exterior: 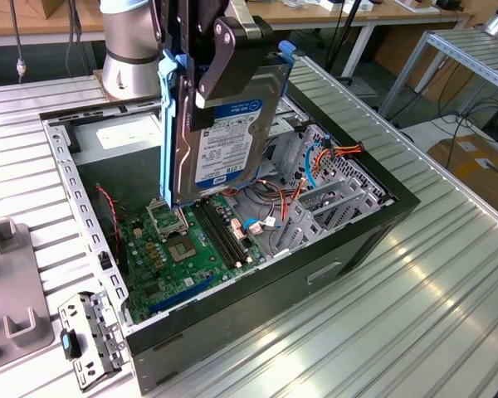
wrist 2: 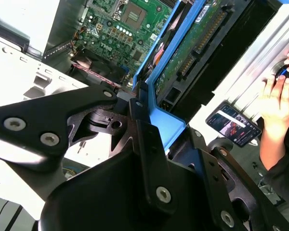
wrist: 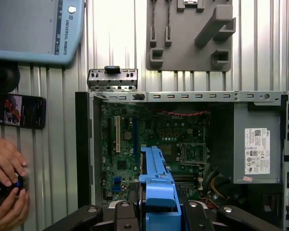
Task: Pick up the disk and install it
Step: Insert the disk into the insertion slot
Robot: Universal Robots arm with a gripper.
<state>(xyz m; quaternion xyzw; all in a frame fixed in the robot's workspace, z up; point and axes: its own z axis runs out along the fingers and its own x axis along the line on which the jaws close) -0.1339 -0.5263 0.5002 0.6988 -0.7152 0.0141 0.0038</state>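
- One grip carries the whole job: the gripper (exterior: 209, 70) is clamped on the upper end of the disk (exterior: 224, 137), its jaws closed against the blue rails (wrist 2: 160, 120).
- The disk hangs on edge over the open case (exterior: 315, 265). Its label faces the exterior view and its lower end is above the board (exterior: 178, 249), seemingly clear of it.
- Since the hold is at one end only, I judge the free end may swing. Slow, straight travel with no twist at the wrist would suit.
- Orange and blue cables (exterior: 319, 157) lie loose toward the exterior view's right, beside the grey metal cage (exterior: 324, 203). A rail corner could snag them, so the path should stay clear of them.
- The disk's underside shows bare circuitry in the second wrist view, so it is best kept off metal edges.
- The rails look like the guiding parts. They should sit square to their slot before any push, and force should stay light because plastic rails flex.
- A person's hands (wrist: 5, 166) and a phone (wrist: 18, 110) rest on the table outside the case, well apart from the disk.
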